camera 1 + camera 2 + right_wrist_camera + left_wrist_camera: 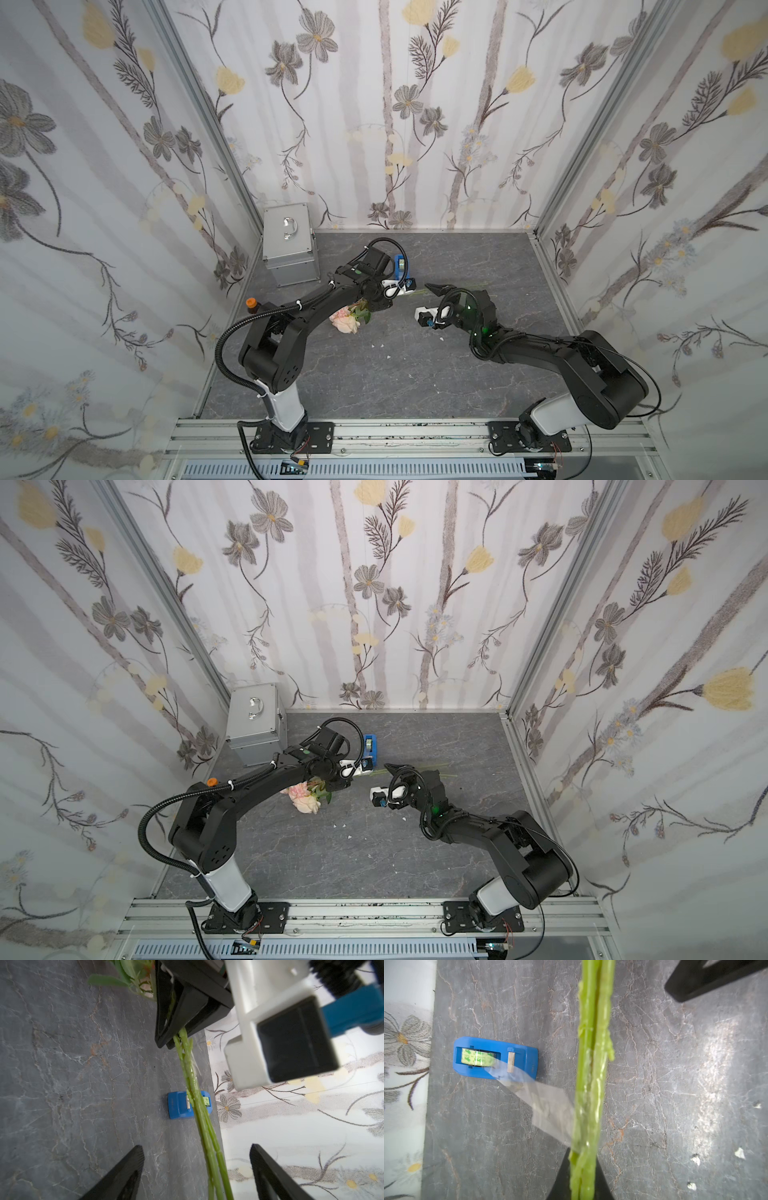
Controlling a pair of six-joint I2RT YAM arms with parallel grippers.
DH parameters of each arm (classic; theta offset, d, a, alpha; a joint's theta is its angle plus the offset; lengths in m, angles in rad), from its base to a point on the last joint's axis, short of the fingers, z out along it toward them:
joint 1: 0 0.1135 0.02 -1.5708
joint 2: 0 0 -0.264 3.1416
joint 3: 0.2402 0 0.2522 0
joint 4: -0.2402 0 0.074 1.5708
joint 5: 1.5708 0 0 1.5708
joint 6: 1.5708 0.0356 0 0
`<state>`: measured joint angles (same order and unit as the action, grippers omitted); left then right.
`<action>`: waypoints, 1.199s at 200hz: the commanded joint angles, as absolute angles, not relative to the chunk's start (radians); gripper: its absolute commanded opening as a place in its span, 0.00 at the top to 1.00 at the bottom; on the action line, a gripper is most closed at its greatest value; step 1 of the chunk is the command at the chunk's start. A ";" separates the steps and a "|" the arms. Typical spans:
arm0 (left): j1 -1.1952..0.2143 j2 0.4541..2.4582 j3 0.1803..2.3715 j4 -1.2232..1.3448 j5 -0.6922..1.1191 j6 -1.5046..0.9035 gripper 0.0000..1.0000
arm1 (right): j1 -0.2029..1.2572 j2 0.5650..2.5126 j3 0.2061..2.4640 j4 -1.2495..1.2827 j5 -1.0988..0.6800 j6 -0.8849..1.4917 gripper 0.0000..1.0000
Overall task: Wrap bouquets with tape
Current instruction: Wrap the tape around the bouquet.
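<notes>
Green stems of the bouquet pass through the left tool, which is pressed together on them and holds the bundle level above the grey surface. Its pink blooms sit left of centre in both top views. Clear tape stretches from the blue dispenser to the stems, likely anchored for winding. The right tool is spread either side of the stems, gripping nothing.
</notes>
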<state>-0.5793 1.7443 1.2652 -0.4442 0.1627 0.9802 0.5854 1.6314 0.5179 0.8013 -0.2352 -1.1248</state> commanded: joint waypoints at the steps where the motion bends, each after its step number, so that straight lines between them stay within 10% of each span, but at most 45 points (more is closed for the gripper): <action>1: -0.593 1.718 1.197 -0.226 0.078 1.041 1.00 | 0.589 1.548 0.485 0.877 -0.256 -0.912 0.20; 91: -0.640 1.707 1.106 -0.055 -0.017 1.108 1.00 | 0.466 1.271 0.589 0.616 -0.273 -0.167 0.26; 151: -0.664 1.702 1.066 -0.025 -0.056 1.138 1.00 | 0.379 1.773 1.220 0.039 -0.516 0.299 0.49; 240: -0.666 1.726 1.072 -0.095 -0.036 1.148 1.00 | 0.431 2.151 1.376 0.137 -0.663 0.655 0.50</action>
<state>-0.6659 1.7195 1.0637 -0.0845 -0.0505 1.1267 0.4145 2.1002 1.3445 0.1089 -0.6117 0.5575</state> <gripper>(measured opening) 0.115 0.495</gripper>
